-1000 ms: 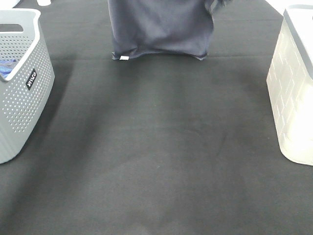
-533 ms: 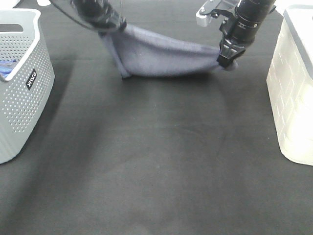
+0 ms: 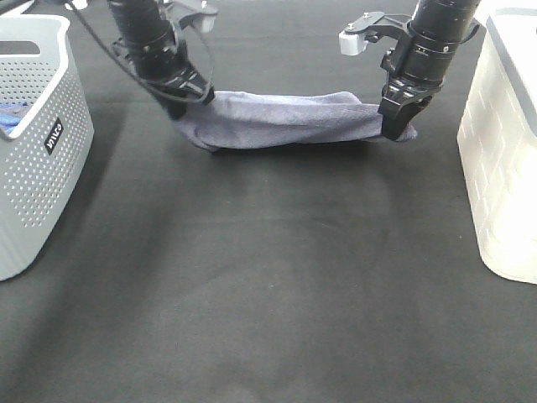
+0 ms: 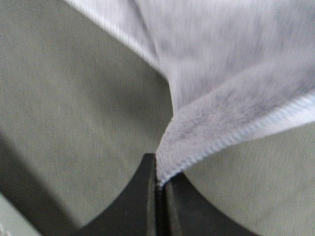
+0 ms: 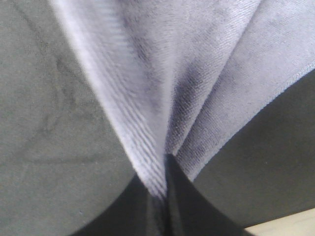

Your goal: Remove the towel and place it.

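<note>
The towel (image 4: 221, 49) is partly blurred in both wrist views.

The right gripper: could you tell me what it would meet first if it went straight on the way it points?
Beyond the towel pinched in its fingers, the right gripper points down at the black table cover, so it would probably meet that first; the gap left is unclear.

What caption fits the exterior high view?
Left gripper and right gripper hold the grey towel by opposite ends, its middle sagging toward the black table.
</note>
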Controlling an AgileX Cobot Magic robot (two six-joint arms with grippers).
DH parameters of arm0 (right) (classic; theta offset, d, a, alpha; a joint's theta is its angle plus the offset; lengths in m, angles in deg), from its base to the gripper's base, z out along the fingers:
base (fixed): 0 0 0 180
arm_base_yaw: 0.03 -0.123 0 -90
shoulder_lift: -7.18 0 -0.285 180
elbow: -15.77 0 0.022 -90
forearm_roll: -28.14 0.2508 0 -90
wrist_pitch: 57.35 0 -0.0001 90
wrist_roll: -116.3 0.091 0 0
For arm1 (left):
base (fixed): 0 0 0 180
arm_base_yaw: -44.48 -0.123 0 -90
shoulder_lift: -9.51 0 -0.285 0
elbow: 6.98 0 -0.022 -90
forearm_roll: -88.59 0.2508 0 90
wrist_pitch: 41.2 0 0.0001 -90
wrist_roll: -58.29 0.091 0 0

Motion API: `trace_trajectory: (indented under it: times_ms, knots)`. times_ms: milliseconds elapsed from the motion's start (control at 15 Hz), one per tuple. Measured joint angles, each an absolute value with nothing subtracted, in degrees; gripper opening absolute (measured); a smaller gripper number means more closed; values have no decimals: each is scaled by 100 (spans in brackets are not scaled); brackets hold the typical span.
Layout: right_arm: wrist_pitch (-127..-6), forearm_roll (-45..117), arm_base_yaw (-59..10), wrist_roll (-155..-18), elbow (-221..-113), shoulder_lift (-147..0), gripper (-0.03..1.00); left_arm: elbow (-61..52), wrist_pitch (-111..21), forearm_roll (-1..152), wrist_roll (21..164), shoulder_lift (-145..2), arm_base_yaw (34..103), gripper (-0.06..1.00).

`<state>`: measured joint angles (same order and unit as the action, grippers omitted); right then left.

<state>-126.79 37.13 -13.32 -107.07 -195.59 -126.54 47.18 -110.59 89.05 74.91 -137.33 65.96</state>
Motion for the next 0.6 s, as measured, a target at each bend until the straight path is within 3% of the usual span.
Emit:
trace_trajectory:
  times_ms: [600]
  knots:
    - [-12662,3839,-1344,-10123,-18270,-12167,0,2294,-11042,8630,7995,-12524,6625,0]
